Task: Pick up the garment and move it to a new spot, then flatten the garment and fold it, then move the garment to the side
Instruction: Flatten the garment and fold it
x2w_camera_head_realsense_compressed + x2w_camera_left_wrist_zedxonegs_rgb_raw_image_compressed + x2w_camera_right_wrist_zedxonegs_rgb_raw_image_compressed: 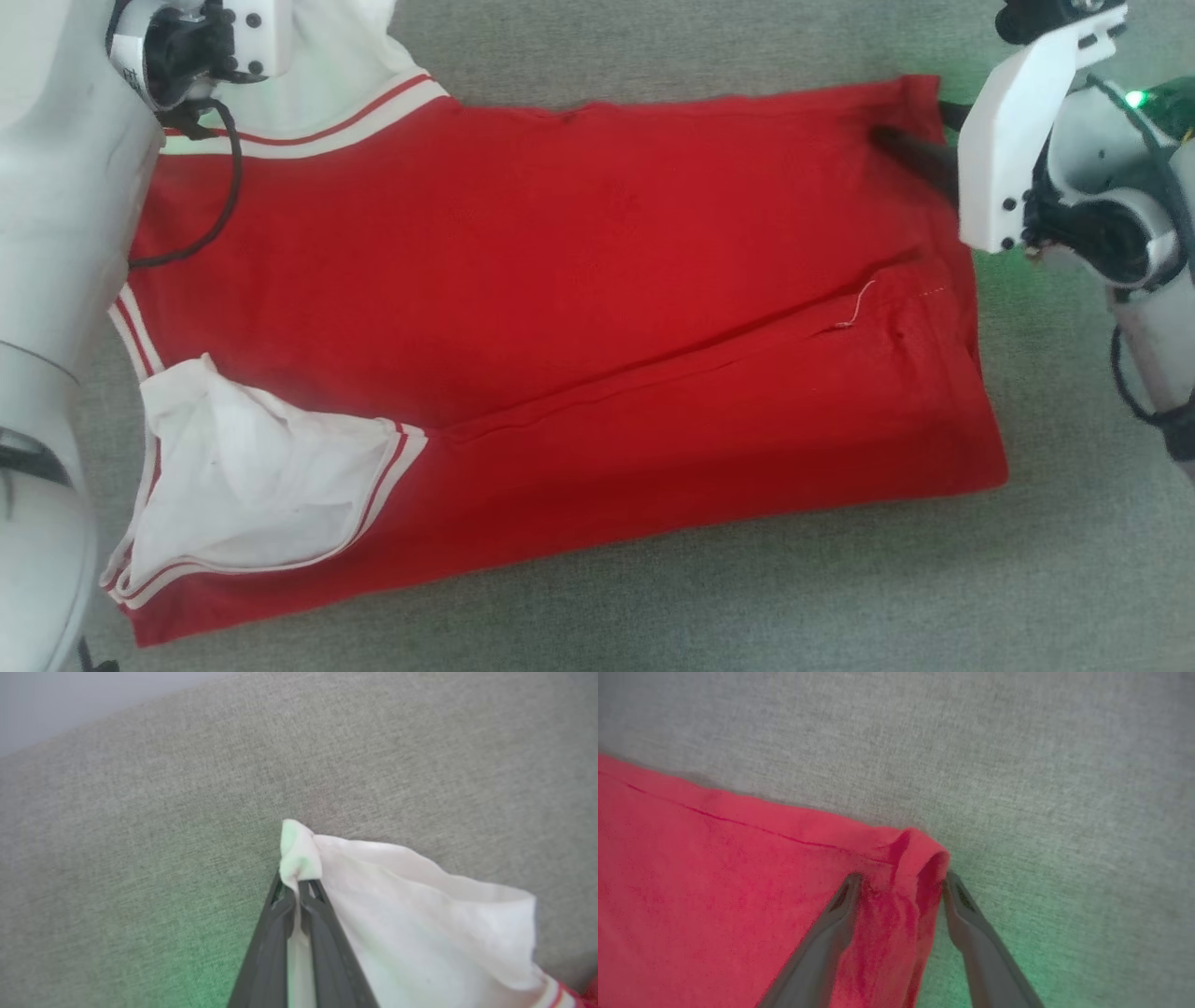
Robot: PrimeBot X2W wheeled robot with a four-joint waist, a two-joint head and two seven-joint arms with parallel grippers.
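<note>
The garment (579,308) lies spread on the grey cloth surface, bright red, with white panels and striped trim at its left end. In the left wrist view my left gripper (297,884) is shut on a bunched tip of the garment's white panel (420,914). My right gripper (901,879) is open, one finger on each side of the red far-right corner (920,858), the fabric humped between them. In the head view the right gripper's dark fingers (910,140) lie at that same top right corner. The left gripper's fingers are outside that view.
The grey woven surface (653,607) extends past the garment on every side. My pale left arm (56,280) covers the garment's left edge, with a dark cable (224,187) looping over it. A pale wall strip (70,700) lies beyond the surface.
</note>
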